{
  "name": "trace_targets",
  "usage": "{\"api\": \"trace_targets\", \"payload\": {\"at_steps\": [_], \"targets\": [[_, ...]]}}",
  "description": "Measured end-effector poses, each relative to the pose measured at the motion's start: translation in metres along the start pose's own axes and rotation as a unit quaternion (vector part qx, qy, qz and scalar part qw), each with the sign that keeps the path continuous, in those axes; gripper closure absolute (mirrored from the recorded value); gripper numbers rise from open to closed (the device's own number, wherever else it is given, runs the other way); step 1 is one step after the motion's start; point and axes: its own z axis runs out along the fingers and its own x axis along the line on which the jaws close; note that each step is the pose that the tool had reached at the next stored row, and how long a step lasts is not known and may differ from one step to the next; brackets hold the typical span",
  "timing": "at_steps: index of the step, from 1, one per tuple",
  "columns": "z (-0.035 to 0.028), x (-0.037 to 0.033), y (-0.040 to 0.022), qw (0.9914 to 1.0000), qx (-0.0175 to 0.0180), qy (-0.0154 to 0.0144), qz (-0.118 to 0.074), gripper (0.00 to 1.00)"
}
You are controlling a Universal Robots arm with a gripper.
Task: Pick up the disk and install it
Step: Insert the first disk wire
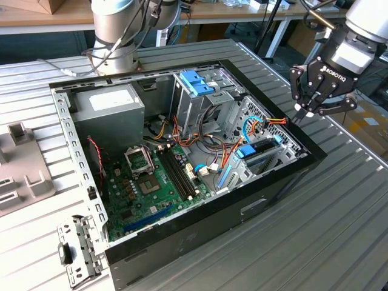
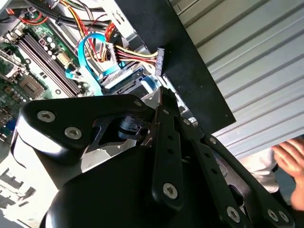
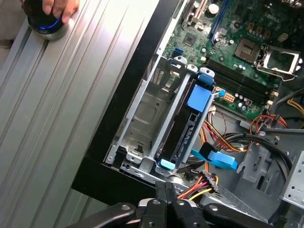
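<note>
The gripper (image 1: 313, 112), fingers drawn narrow and holding nothing, is hovering over the open computer case's (image 1: 200, 233) front corner; the disk (image 3: 183, 128) is sitting just below in its bay, long axis running inward.

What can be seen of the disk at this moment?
The disk is a flat dark slab edged by light-blue plastic rails, with a blue tab at one end. It stands on edge in the grey metal bay at the case's corner. In the exterior view it sits below the gripper, which is not touching it.
</note>
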Motion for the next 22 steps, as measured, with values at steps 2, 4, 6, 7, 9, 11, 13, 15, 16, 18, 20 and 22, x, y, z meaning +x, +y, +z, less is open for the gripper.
{"api": "trace_targets", "payload": {"at_steps": [2, 4, 6, 7, 9, 11, 13, 15, 16, 18, 20, 22], "targets": [[0.0015, -0.0020, -0.0012, 0.99991, -0.0005, 0.0008, -0.013, 0.89], [0.0032, -0.0042, -0.0024, 0.99961, -0.0010, 0.0018, -0.028, 0.89], [0.0046, -0.0058, -0.0034, 0.99920, -0.0015, 0.0026, -0.040, 0.89], [0.0060, -0.0073, -0.0042, 0.99868, -0.0019, 0.0033, -0.051, 0.89], [0.0074, -0.0091, -0.0052, 0.99790, -0.0024, 0.0042, -0.065, 0.89], [0.0087, -0.0109, -0.0062, 0.99691, -0.0030, 0.0052, -0.078, 0.89], [0.0105, -0.0138, -0.0078, 0.99548, -0.0036, 0.0062, -0.095, 0.89], [0.0114, -0.0156, -0.0089, 0.99449, -0.0040, 0.0069, -0.104, 0.89], [0.0121, -0.0168, -0.0096, 0.99380, -0.0042, 0.0073, -0.111, 0.89], [0.0130, -0.0185, -0.0106, 0.99280, -0.0045, 0.0079, -0.119, 0.89], [0.0135, -0.0200, -0.0115, 0.99176, -0.0048, 0.0084, -0.128, 0.89], [0.0136, -0.0205, -0.0119, 0.99117, -0.0050, 0.0087, -0.132, 0.89]]}}
